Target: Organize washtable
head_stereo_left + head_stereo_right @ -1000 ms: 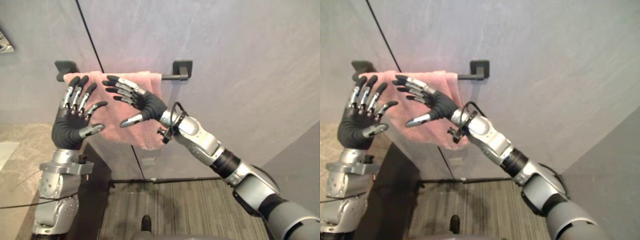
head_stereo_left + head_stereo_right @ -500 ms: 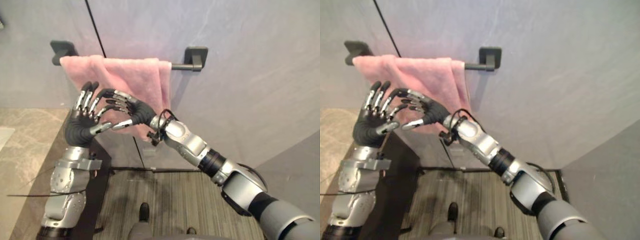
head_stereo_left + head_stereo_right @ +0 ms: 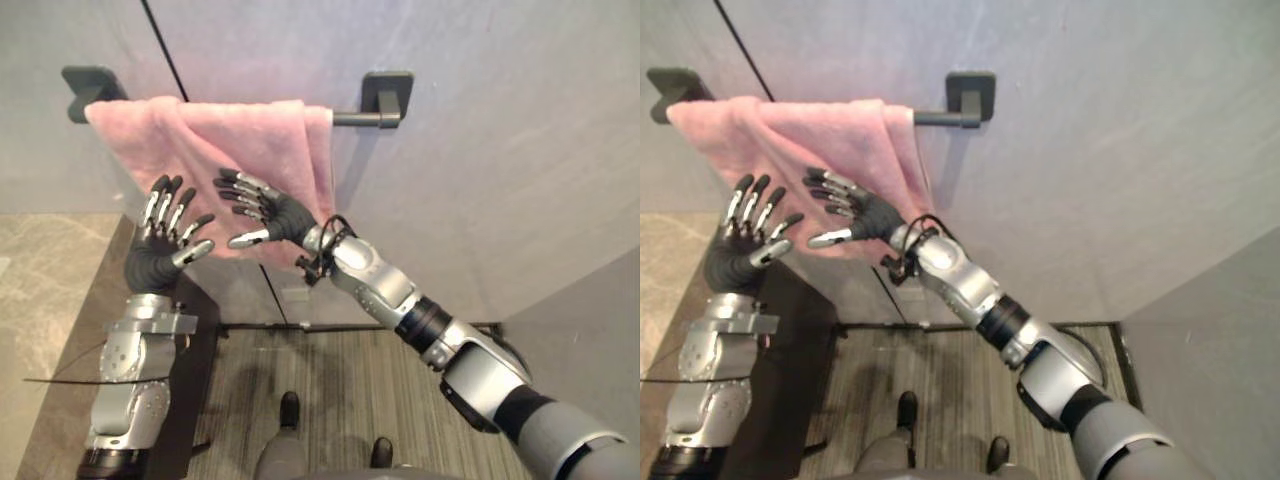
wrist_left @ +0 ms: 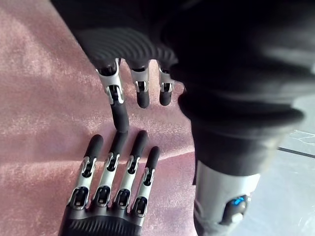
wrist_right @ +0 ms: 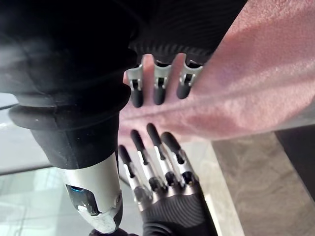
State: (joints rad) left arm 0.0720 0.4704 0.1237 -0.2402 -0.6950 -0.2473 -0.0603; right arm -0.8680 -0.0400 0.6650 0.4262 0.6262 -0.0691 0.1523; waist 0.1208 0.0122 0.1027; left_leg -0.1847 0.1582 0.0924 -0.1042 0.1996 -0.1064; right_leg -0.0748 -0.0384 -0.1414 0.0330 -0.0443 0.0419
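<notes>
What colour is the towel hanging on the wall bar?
Pink; the towel shows best in the left eye view.

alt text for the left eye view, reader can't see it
A pink towel hangs over a dark wall rail; the left robot hand and right robot hand are raised before it, fingers spread, holding nothing.

Dark wall-mounted towel bar (image 3: 356,119) carries pink towel (image 3: 215,140), draped over it; bar bare near right mount.
</notes>
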